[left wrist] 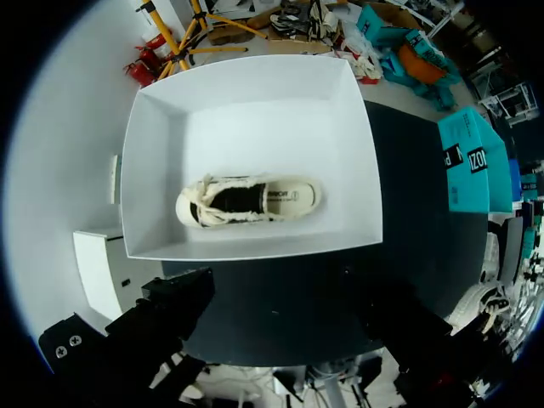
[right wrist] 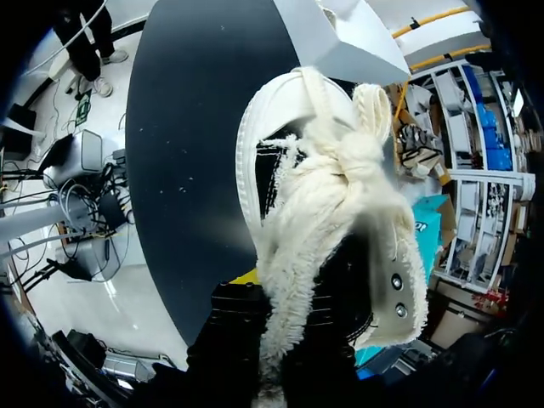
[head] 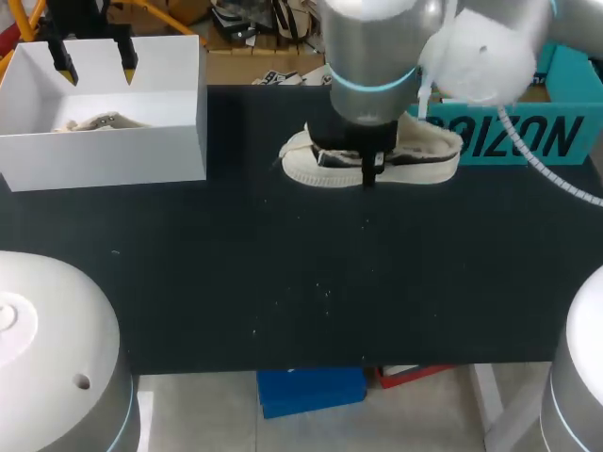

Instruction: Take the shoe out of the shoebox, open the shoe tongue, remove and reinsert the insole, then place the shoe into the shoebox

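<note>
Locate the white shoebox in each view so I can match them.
Head view: shoebox at the table's far left, left gripper over it.
Left wrist view: shoebox ahead of the gripper, a shoe inside.
Right wrist view: shoebox corner beyond the tabletop shoe's toe.
Shared landmark: teal box.

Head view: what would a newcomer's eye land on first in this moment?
The big right arm bends down over a cream shoe at the middle back of the black table. At the back left, a white box holds a second shoe, and the open left tool hangs above it.
</note>
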### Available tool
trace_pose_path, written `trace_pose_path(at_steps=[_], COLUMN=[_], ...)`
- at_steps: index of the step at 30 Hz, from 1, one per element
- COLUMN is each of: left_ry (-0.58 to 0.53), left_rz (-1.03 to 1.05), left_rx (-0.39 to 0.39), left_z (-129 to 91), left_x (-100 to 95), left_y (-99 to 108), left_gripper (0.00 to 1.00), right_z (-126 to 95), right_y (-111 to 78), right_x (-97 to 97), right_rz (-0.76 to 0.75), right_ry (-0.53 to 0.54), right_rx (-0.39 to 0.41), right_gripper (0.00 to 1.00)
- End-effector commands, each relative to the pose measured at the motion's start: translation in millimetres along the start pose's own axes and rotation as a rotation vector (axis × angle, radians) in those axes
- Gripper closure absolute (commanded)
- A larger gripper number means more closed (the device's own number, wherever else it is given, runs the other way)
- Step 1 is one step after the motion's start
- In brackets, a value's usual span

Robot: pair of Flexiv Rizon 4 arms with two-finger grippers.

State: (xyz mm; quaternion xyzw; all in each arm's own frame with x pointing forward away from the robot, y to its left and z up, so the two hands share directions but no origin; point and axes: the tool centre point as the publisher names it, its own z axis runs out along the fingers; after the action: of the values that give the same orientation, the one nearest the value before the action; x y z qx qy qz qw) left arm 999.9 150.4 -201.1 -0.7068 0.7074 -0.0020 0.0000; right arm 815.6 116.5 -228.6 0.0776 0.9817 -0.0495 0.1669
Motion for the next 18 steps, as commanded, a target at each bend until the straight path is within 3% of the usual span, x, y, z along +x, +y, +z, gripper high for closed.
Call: trace_pose_path(at_steps=[1,18], left_ry=[-0.001,-0.001], left_rz=[-0.001,-0.001], left_rx=[-0.001,-0.001], left_z=[0,0], left_x=[0.1,0.1], left_y=[0,0], left_gripper=[0.0,0.0], right_z=[21,82], right_y=[30.4,76.5], right_x=[16.5,44.1], right_rz=[-0.006,-0.063], right_ry=[-0.105,0.034], right_rx=[0.011,-0.007], right_gripper=[1.0,1.0])
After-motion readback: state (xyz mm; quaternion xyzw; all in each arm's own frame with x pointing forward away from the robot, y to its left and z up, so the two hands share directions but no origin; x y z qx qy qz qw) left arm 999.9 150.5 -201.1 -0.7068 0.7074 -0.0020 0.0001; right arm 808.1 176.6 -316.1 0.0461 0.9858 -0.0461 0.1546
